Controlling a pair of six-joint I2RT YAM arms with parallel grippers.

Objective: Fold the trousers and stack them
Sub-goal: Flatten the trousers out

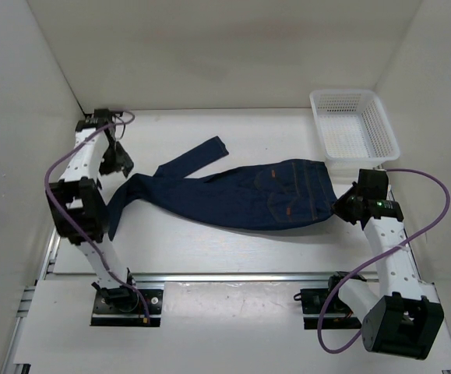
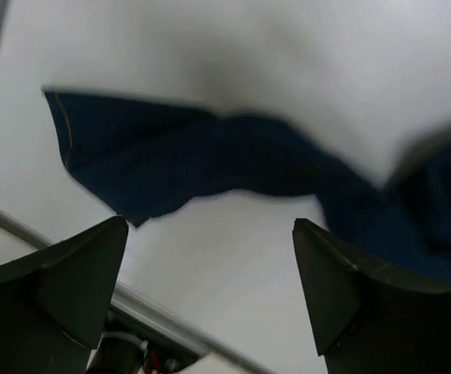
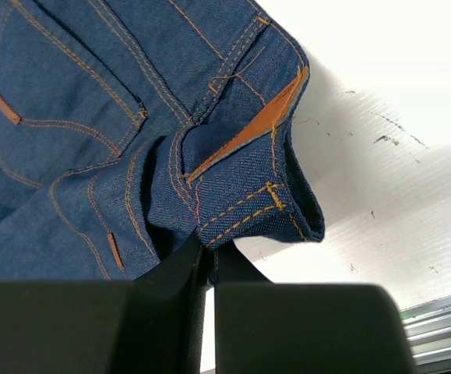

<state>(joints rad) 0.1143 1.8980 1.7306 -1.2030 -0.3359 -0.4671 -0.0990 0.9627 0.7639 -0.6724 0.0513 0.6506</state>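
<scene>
The dark blue trousers (image 1: 264, 195) stretch rumpled across the middle of the table, waist to the right, legs trailing left. One leg end (image 1: 213, 146) points toward the back and the other (image 1: 120, 209) toward the left arm. My right gripper (image 1: 342, 206) is shut on the waistband (image 3: 241, 195), with denim pinched between its fingertips (image 3: 209, 249) and lifted slightly. My left gripper (image 1: 119, 160) hovers over the leg end, and its fingers (image 2: 77, 288) stand wide apart with nothing between them. In the left wrist view the blurred trouser leg (image 2: 209, 160) lies ahead of the left gripper (image 2: 209, 265).
A white mesh basket (image 1: 354, 128) stands at the back right corner, just behind the right gripper. White walls enclose the table on three sides. A metal rail (image 1: 233, 276) runs along the near edge between the arm bases.
</scene>
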